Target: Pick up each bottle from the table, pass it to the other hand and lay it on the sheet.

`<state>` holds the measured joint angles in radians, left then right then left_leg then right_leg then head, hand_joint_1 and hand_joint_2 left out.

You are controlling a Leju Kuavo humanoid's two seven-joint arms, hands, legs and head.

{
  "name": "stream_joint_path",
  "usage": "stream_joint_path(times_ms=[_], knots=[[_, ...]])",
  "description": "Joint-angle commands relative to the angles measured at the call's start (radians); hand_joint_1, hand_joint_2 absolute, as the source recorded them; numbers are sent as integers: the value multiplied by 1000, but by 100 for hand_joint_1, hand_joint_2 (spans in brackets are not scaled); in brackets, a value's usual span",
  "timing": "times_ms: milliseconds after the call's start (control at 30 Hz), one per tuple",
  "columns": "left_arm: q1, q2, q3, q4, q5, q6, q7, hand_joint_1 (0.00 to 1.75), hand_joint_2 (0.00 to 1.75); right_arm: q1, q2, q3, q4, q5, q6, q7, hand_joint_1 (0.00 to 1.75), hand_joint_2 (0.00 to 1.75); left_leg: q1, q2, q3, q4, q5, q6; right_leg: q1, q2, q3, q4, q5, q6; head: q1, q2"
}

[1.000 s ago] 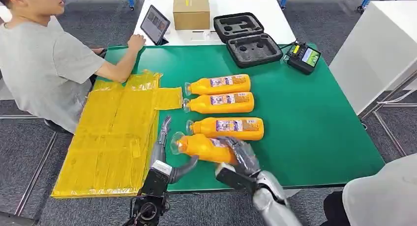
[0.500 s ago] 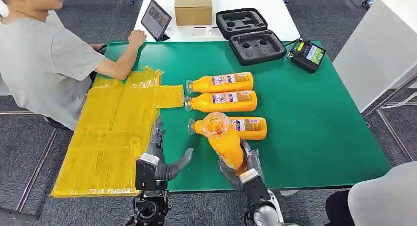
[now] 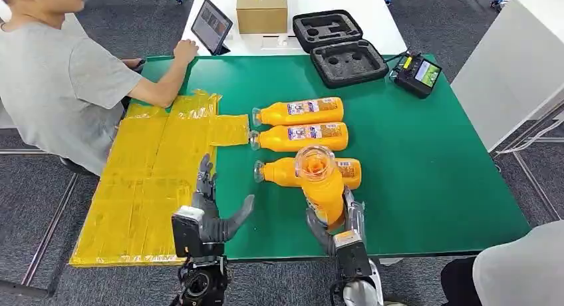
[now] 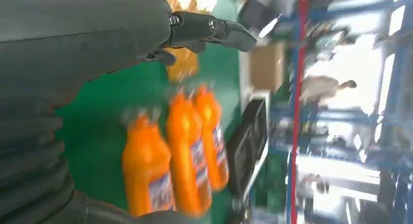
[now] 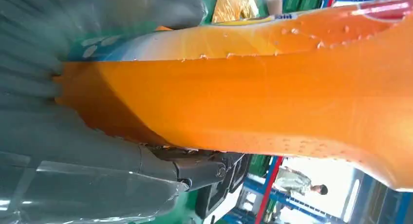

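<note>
- Your right hand [image 3: 334,221] grips an orange bottle [image 3: 320,186], upright, cap toward the camera, raised above the green tabletop [image 3: 412,159].
- Your left hand [image 3: 211,213] hovers, fingers spread and holding nothing, by the yellow sheet [image 3: 153,179].
- Three bottles [image 3: 298,112] lie on the tabletop.
</note>
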<state>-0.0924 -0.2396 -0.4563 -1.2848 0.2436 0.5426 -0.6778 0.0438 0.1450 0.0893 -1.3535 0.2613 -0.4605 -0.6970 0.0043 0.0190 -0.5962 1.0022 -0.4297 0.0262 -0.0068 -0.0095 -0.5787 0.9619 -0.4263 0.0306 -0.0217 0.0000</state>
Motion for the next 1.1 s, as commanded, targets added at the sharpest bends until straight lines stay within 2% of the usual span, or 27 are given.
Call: stream_joint_path(times_ms=[33, 100, 300, 533, 767, 933, 1100], knots=[[-33, 89, -149, 97, 90, -209, 55, 0, 175, -147, -25, 37, 210, -49, -44, -1, 175, 175, 0, 1, 6, -3, 0, -1, 0, 4, 5, -2, 1, -1, 0, 0], [-53, 90, -163, 100, 54, -180, 39, 0, 175, -201, -20, 29, 279, -49, -25, -1, 175, 175, 0, 3, 2, -2, 0, -1, 0, 4, 2, -2, 1, -1, 0, 0], [-84, 72, -173, 143, 13, -164, 20, 0, 175, -273, 8, 55, 400, 1, -25, -1, 175, 175, 0, 2, 4, -2, 1, -1, 0, 4, 3, -2, 1, -1, 0, 0], [-133, 47, -191, 199, -14, -159, 28, 0, 175, -315, 25, 62, 469, 14, -15, 11, 175, 175, 0, 0, 2, -1, 1, 0, 0, 1, 2, -1, 1, 0, 0, 0], [-143, 32, -171, 213, -62, -68, -17, 0, 175, -327, 46, 98, 528, 59, -8, 32, 175, 175, 0, 0, 1, -1, 1, 0, 0, 1, 1, 0, 0, 0, 0, 0], [-150, 3, -132, 213, -113, 65, -20, 0, 175, -339, 76, 155, 587, 119, -62, 32, 175, 175, 1, 1, 2, 0, 0, -1, 1, 2, 2, 0, 0, -1, 0, 0], [-170, -23, -118, 272, -62, 28, -20, 0, 175, -361, 82, 205, 641, 171, -157, 13, 175, 175, 0, 0, 1, 0, 1, 0, 0, 0, 1, 0, 0, 0, 0, 0]])
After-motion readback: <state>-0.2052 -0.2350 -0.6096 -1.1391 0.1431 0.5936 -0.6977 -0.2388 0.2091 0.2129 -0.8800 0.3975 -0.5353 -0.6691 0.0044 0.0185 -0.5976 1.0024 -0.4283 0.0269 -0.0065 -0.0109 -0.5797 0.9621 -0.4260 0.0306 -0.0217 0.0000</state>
